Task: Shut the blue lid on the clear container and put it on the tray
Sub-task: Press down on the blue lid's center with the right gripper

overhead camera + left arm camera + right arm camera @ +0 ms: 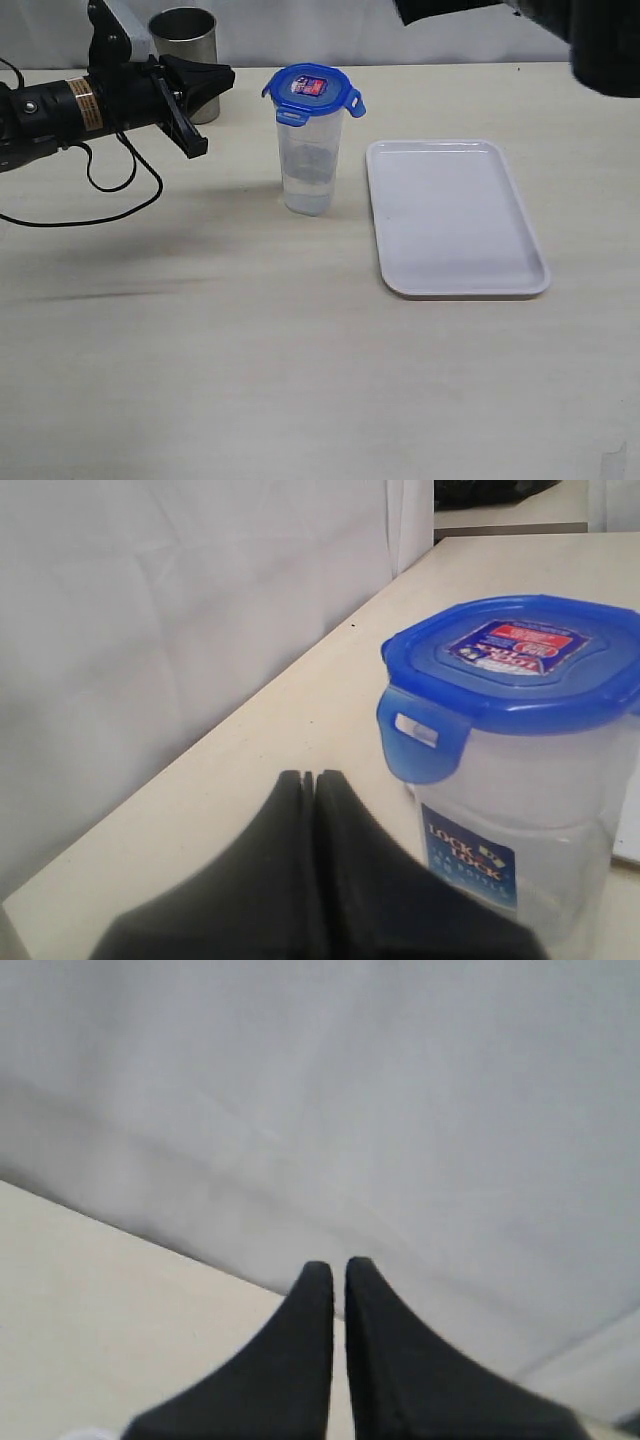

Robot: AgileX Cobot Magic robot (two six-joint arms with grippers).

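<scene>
The clear container (308,165) stands upright on the table, just left of the tray (455,215). The blue lid (313,88) sits on its mouth, red-and-white label facing up. In the left wrist view the blue lid (510,660) tops the clear container (520,830), and one flap hangs over the rim. My left gripper (226,77) is shut and empty, a short way left of the lid at about its height. Its tips (309,776) are pressed together. My right gripper (338,1266) is shut on nothing, raised and facing the backdrop.
A grey steel cup (186,40) stands at the back left, partly behind my left gripper. A black cable (110,195) loops below the left arm. The right arm (600,40) is a dark blur at the top right, above the tray's far side.
</scene>
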